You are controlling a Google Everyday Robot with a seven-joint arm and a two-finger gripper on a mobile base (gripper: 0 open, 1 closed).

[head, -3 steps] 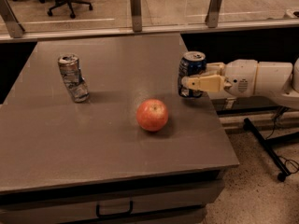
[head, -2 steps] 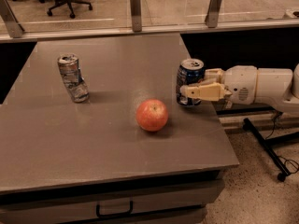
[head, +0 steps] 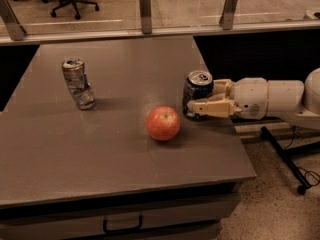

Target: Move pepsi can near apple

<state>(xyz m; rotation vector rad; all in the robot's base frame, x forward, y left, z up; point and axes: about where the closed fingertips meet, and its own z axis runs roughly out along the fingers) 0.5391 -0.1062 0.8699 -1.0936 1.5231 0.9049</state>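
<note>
The pepsi can (head: pixel 196 91), dark blue with a silver top, stands upright near the table's right edge. My gripper (head: pixel 200 98) reaches in from the right and is opening around the can, one finger in front of it and one behind. The red-orange apple (head: pixel 163 123) sits on the table just left of and in front of the can, a short gap away.
A crushed, bent silver can (head: pixel 77 83) stands at the table's left. The grey table (head: pixel 100 154) has its right edge just under my arm. A glass railing with posts runs behind the table. A black stand leg (head: pixel 285 156) is on the floor at right.
The gripper has carried the pepsi can left and toward the front, closer to the apple. The apple and the crushed can have not moved.
</note>
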